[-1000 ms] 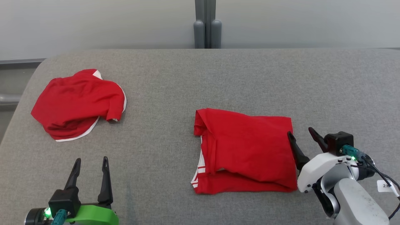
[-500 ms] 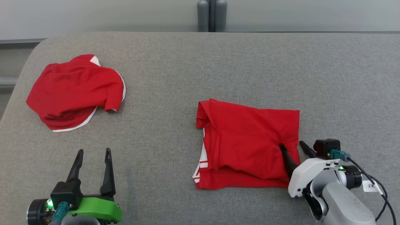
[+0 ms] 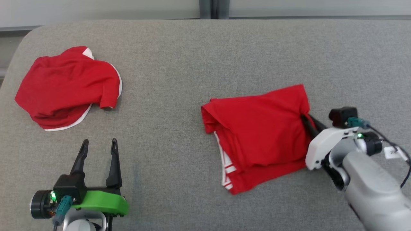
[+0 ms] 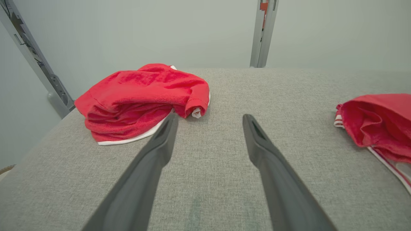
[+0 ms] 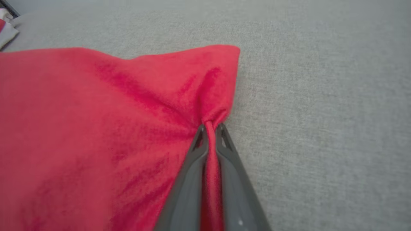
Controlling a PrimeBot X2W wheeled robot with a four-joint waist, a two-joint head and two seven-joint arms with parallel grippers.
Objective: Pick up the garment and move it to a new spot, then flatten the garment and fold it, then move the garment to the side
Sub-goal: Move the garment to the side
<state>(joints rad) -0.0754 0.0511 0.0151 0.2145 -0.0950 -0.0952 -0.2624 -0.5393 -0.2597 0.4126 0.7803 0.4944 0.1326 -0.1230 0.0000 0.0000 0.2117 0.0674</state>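
Observation:
The folded red garment [image 3: 260,128] with white stripes at its hem lies right of centre on the grey padded table [image 3: 192,64], skewed with its far right corner pulled outward. My right gripper [image 3: 305,117] is shut on its right edge. In the right wrist view the gripper [image 5: 210,126] pinches a bunched ridge of the red cloth [image 5: 96,112] between both fingers. My left gripper [image 3: 99,141] stands open at the lower left with nothing between its fingers. The left wrist view shows that gripper [image 4: 209,117] over bare table, the folded garment [image 4: 379,118] off to its right.
A second red garment [image 3: 67,86] with white trim lies crumpled at the table's far left, ahead of my left gripper and seen as a heap [image 4: 144,96] in the left wrist view. A grey post [image 3: 213,8] stands behind the table's far edge.
My right gripper has shut on the folded garment's right edge, and the garment has turned, its right corner drawn farther away. The head camera has tilted down. The left gripper stays open.

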